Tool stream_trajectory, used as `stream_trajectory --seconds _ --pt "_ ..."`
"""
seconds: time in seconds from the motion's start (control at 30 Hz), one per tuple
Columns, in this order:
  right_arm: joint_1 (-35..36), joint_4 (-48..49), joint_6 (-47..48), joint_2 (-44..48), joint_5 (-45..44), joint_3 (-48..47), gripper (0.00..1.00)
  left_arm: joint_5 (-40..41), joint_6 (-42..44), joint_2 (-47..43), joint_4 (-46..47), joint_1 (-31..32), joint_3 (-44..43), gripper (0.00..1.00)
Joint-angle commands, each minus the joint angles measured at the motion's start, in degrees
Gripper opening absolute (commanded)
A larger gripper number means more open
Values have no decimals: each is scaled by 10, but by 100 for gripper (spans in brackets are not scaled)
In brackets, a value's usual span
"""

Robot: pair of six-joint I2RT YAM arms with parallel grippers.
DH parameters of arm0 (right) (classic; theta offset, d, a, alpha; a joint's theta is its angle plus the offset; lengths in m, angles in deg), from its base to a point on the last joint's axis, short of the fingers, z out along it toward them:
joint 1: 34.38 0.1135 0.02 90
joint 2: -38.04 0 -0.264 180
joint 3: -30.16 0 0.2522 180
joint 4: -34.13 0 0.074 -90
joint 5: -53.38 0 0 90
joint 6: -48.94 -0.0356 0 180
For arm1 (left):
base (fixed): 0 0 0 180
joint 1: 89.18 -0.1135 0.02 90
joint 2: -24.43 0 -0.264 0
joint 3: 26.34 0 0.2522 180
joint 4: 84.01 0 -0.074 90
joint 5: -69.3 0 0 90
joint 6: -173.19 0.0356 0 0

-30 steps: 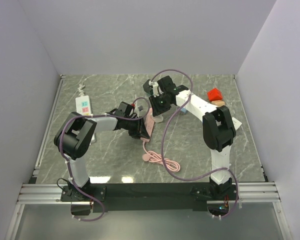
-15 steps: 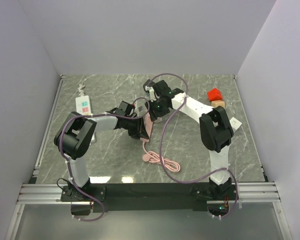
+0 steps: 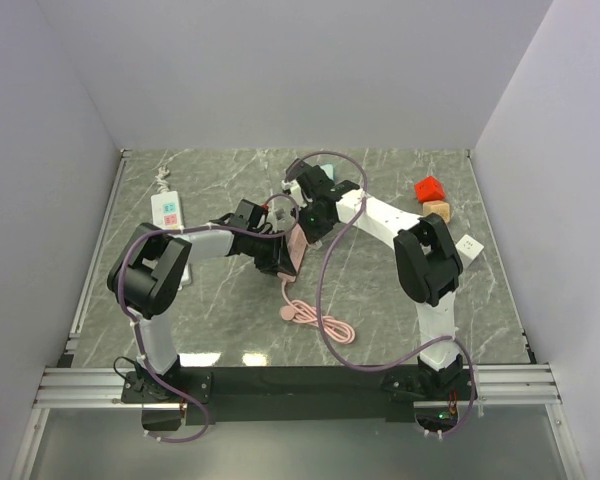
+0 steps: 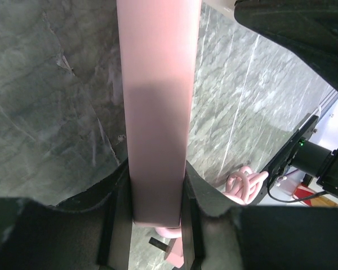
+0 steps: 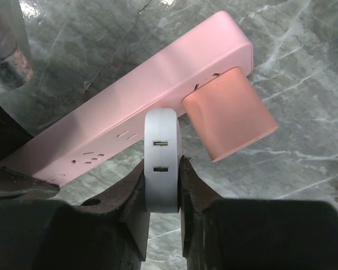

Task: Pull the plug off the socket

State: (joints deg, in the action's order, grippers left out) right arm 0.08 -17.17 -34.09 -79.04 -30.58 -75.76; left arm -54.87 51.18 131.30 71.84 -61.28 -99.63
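Observation:
The socket is a long pink power strip (image 5: pixel 118 112) lying on the marble table (image 3: pixel 296 243). A white rounded plug (image 5: pixel 162 135) stands out of its face, next to a salmon-pink block plug (image 5: pixel 228 121). My right gripper (image 5: pixel 162 171) is shut on the white plug, one finger on each flat side. In the top view the right gripper (image 3: pixel 306 208) sits over the strip's far end. My left gripper (image 4: pixel 156 194) is shut on the strip (image 4: pixel 158 101) across its width near the cable end, and shows in the top view (image 3: pixel 277 255) too.
The strip's pink cable (image 3: pixel 315 322) coils on the table toward the near edge. A white power strip (image 3: pixel 168 210) lies at the far left. A red block (image 3: pixel 429 188), a tan block (image 3: pixel 436 210) and a small white piece (image 3: pixel 469 246) sit at the right.
The right arm has moved only slightly over the pink strip, and its jaws have closed on the white plug. The left gripper has kept its hold on the strip.

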Motion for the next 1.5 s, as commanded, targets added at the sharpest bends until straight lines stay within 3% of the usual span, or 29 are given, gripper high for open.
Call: stream_trajectory --seconds 0.0,0.8,1.03,1.47 --pt "-11 -37 -76 32 6 7 0 -12 -7 5 -30 -10 -2 1" --pt "-41 -162 -76 119 13 -19 0 39 56 26 -95 -62 12 1" --pt "-43 -156 -40 172 5 2 0 39 70 37 -104 -67 10 1" --pt "-51 -157 30 208 137 22 0 31 76 45 -116 -67 -1 1"
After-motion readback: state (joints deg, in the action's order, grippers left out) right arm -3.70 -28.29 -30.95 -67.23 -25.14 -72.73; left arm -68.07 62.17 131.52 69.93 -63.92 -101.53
